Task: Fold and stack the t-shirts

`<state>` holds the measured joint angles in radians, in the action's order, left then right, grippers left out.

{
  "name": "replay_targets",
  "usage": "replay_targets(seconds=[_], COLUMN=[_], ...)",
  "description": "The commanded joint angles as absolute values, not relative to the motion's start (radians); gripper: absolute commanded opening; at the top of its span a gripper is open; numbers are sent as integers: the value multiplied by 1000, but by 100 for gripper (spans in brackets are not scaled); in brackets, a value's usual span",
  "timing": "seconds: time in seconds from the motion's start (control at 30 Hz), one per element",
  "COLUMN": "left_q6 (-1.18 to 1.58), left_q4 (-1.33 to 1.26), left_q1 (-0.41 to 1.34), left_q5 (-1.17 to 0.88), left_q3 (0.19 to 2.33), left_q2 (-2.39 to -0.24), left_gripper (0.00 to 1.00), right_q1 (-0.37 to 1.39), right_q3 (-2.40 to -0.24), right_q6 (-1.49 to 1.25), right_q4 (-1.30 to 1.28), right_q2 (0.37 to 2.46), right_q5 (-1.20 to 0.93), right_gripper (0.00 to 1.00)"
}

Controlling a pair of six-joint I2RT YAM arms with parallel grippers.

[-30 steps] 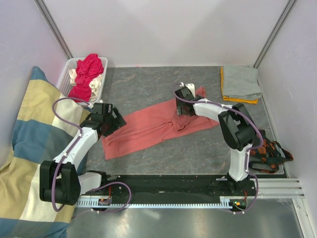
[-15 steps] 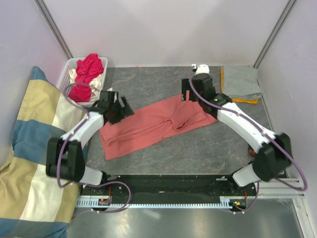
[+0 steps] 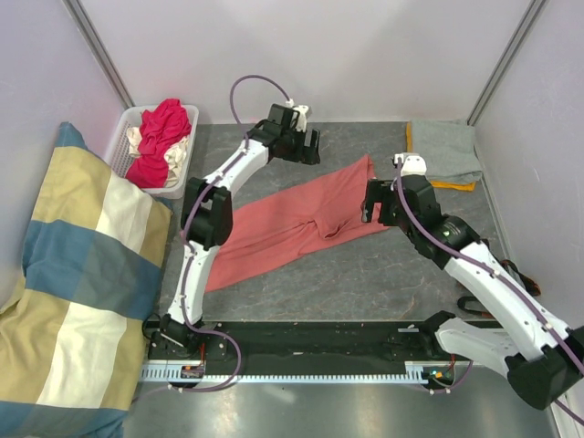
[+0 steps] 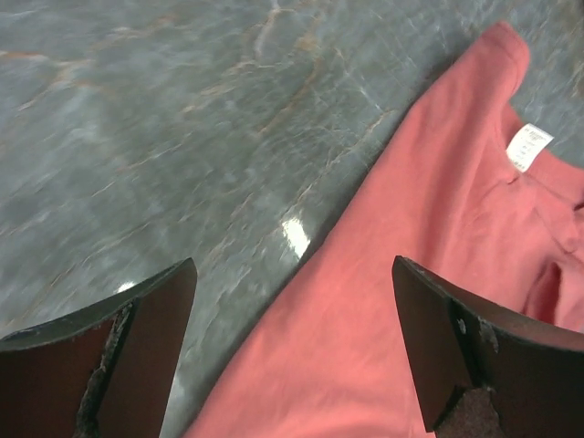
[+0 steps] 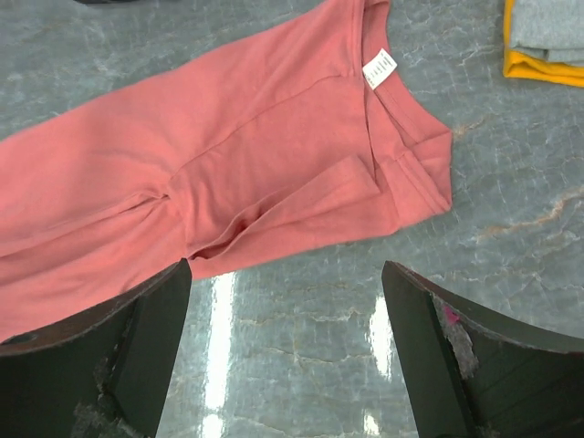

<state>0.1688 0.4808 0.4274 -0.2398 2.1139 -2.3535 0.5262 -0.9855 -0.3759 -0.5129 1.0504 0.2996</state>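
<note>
Grey marbled table (image 3: pixel 365 274) with a salmon-pink t-shirt (image 3: pixel 292 224) spread across its middle.
The shirt lies flat but rumpled, set slantwise, its white neck label (image 5: pixel 379 68) facing up. Beyond it to the right, well apart, a folded orange t-shirt (image 5: pixel 543 71) lies on the table under a folded grey t-shirt (image 3: pixel 444 151). Beyond it to the left stands a white lattice basket (image 3: pixel 119 139).

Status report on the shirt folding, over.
Left gripper open, empty. Right gripper open, empty. Salmon-pink t-shirt lies creased, ungripped. Nothing blocking it.
</note>
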Motion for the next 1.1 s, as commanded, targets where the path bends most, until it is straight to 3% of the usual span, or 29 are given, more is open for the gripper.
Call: replay_targets(seconds=[0.0, 0.37, 0.57, 0.73, 0.83, 0.87, 0.93, 0.97, 1.07], left_q6=[20, -49, -58, -60, -64, -64, -63, -48, 18], left_q4=[586, 592, 591, 594, 594, 592, 592, 592, 591], left_q1=[465, 592, 627, 629, 627, 627, 623, 620, 595], left_q5=[-259, -288, -285, -276, -258, -246, -230, -213, -198], left_q3=[2287, 2292, 2302, 2316, 2316, 2315, 2319, 2328, 2353], left_q2=[-2459, -2542, -2579, -2603, -2605, -2605, -2611, -2614, -2632], left_gripper=[96, 93, 86, 69, 49, 35, 19, 5, 2], right_q1=[526, 526, 526, 526, 525, 526, 526, 526, 526], right_q3=[-971, -914, -897, -897, -900, -900, -900, -900, -893], right_q6=[-411, -416, -420, -419, -420, -422, -426, -429, -442], right_q4=[-604, -664, -681, -701, -701, -703, -703, -701, -698], right_q2=[962, 896, 867, 859, 857, 857, 864, 865, 868], right_q5=[302, 310, 325, 334, 331, 330, 325, 322, 313], right_gripper=[94, 96, 96, 96, 96, 96, 96, 96, 97])
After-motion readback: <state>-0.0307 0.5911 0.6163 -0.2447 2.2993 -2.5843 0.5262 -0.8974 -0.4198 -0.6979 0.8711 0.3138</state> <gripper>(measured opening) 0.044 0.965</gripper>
